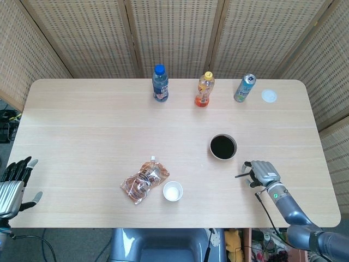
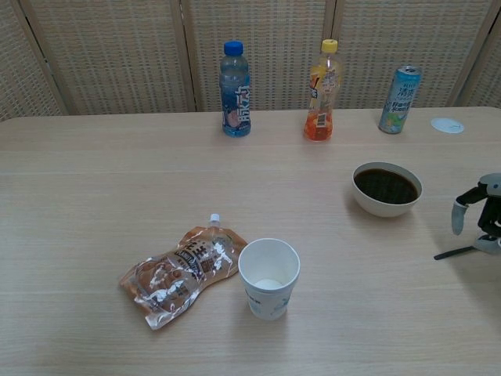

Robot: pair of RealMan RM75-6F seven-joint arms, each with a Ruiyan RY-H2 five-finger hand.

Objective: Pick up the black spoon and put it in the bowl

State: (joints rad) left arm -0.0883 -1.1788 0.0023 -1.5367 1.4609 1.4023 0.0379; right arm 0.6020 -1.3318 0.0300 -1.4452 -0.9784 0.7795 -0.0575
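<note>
Risk: the black spoon (image 2: 455,252) is thin and lies low on the table (image 1: 98,125); only its handle end shows, poking out from under the right hand (image 1: 263,172). A shallow pinch could let it slip, or swing it off line, on the way to the bowl (image 1: 223,147). The bowl sits near the hand and looks to hold dark liquid, so a hard drop or a knock on the rim could splash or shift it.

Left hand (image 1: 13,183): over the table's left edge, well apart from everything; fingers apart, holding nothing.

Pouch (image 1: 143,182) and paper cup (image 1: 173,191): just beside each other near the front edge, clear of the likely path.

Bowl: right of centre, no spoon in it.

Right hand: at the right front of the table, just beside the bowl, over the spoon. In the chest view its fingers (image 2: 460,215) curl downward above the handle. It does not grip the spoon.
</note>
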